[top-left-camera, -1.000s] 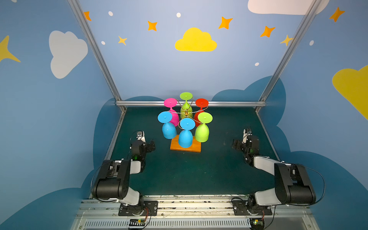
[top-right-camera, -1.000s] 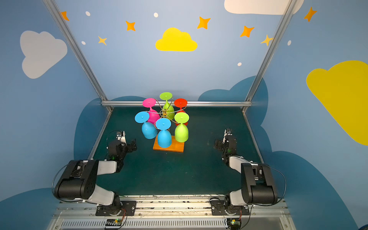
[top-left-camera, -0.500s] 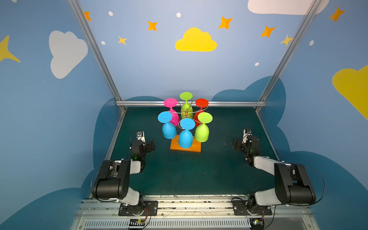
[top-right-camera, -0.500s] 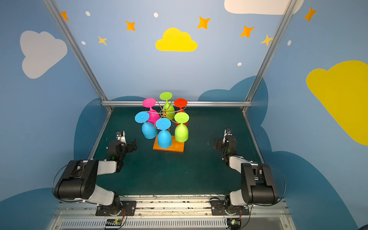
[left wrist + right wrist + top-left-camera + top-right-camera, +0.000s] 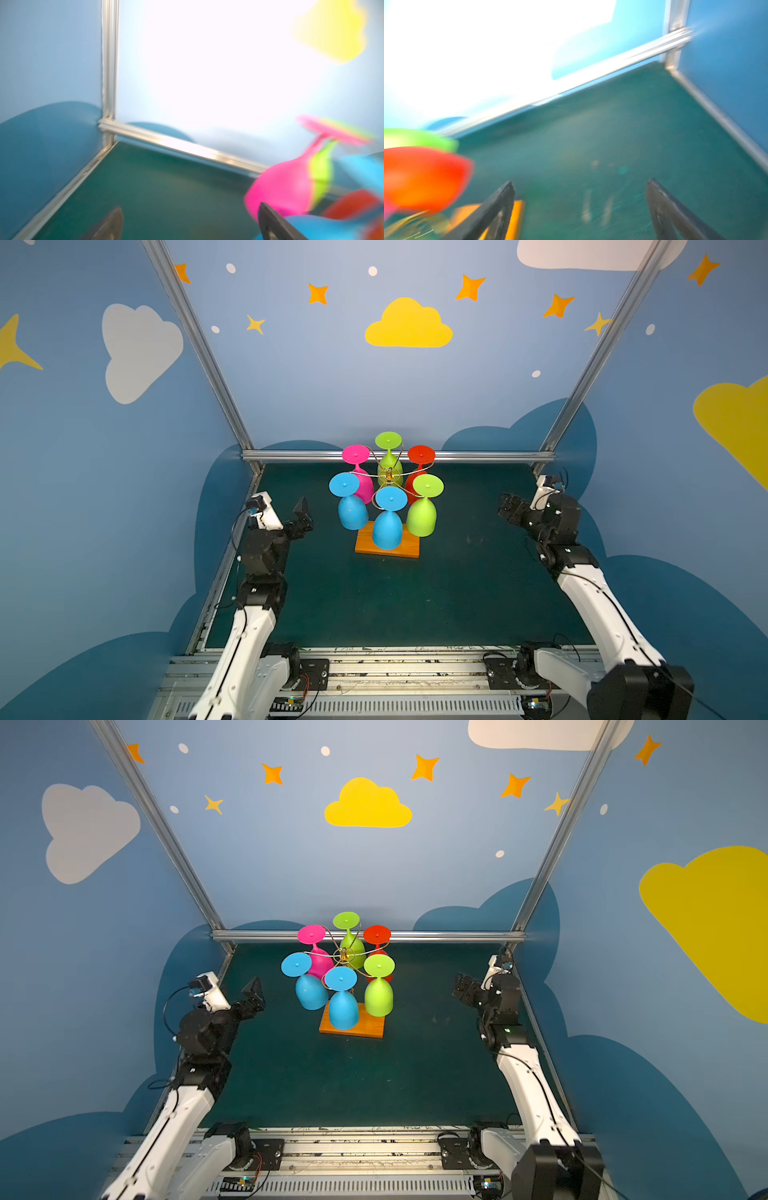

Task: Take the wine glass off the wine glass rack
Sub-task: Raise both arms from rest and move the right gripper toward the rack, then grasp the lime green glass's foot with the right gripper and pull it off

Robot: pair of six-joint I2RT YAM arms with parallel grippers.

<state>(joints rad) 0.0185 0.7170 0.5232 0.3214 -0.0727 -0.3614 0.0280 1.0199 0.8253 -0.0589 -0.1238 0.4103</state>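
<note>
The wine glass rack stands mid-table on its orange wooden base. Several coloured wine glasses hang upside down from it: pink, red, two lime green and two blue. My left gripper is open and empty, left of the rack, apart from the nearest blue glass. My right gripper is open and empty, well to the right of the rack. Both wrist views are blurred; the pink glass and the red glass show at their sides.
Blue painted walls with aluminium frame posts close in the green mat at the left, back and right. A rail runs along the back edge just behind the rack. Bare mat lies in front of the rack.
Both arms have lifted off their folded low pose, and both grippers now hang higher above the mat. The jaws stay open. The rack and the glasses have not moved.
</note>
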